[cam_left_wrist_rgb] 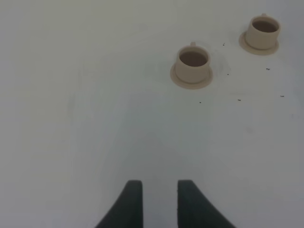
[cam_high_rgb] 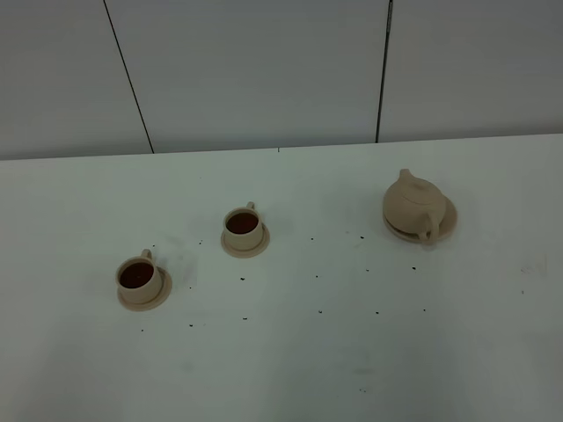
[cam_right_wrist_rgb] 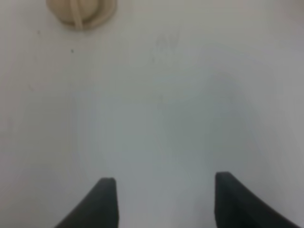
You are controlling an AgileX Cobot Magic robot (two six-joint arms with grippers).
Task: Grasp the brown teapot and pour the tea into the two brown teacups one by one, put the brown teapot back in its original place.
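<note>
Brown teapot (cam_high_rgb: 414, 207) sitting on its saucer (cam_high_rgb: 448, 221), well apart from right end effector (cam_right_wrist_rgb: 161, 202) hanging released, left end effector (cam_left_wrist_rgb: 159, 204) narrowly parted, empty, facing two filled teacups (cam_left_wrist_rgb: 193, 62), exterior view showing neither end effector

Spread right end effector (cam_right_wrist_rgb: 161, 202); seemingly teapot (cam_right_wrist_rgb: 78, 10) beyond.

High overview; two downward wrist views
</note>
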